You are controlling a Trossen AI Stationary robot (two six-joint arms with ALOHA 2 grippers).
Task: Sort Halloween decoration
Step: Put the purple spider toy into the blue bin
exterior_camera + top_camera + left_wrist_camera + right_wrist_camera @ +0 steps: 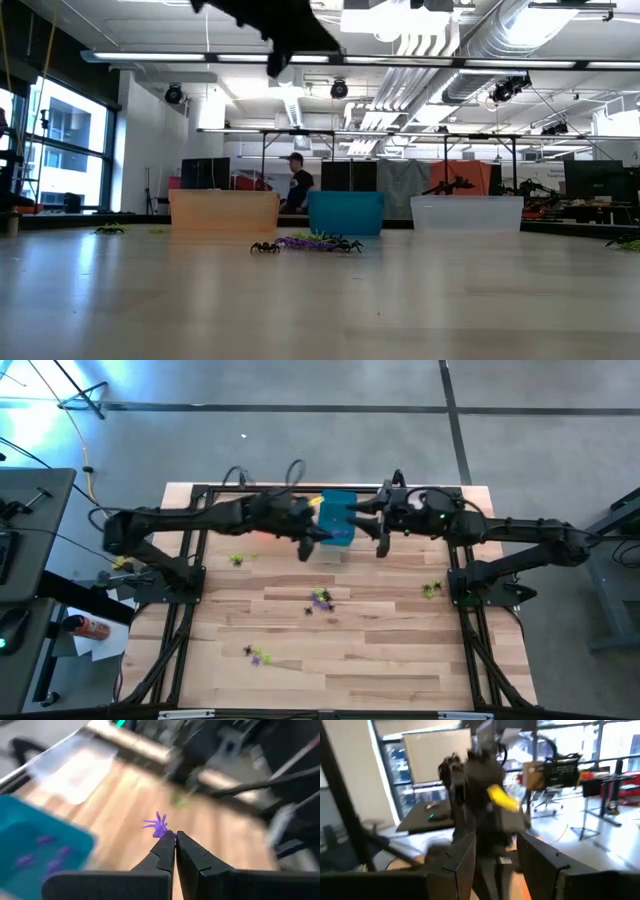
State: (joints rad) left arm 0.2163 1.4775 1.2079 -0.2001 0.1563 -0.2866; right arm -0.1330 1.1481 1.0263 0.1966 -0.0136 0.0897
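The Halloween decoration is tiny plastic spiders. One purple spider (159, 826) is at the tips of my left gripper (175, 837), which is shut on it. That gripper (308, 548) hangs above the table by the teal bin (337, 520), which has purple spiders (45, 851) inside. My right gripper (382, 546) is open and empty on the teal bin's other side, with its fingers (462, 862) apart. More spiders lie on the wood in a middle cluster (320, 600), at the left (237, 559), at the right (432, 589) and near the front (255, 655). My left gripper pinches the purple spider between its two fingertips (167, 842), only at their free ends. The spider's body and legs (152, 824) stick out beyond the tips. It is lifted clear of the table, beside the teal bin's rim (75, 832).
Three bins stand in a row at the table's far side: orange (224, 212), teal (346, 212) and clear (466, 213). The arms' black frames run along both table sides (185, 620). A person stands in the room behind (297, 185). Bare wood lies between the spider groups.
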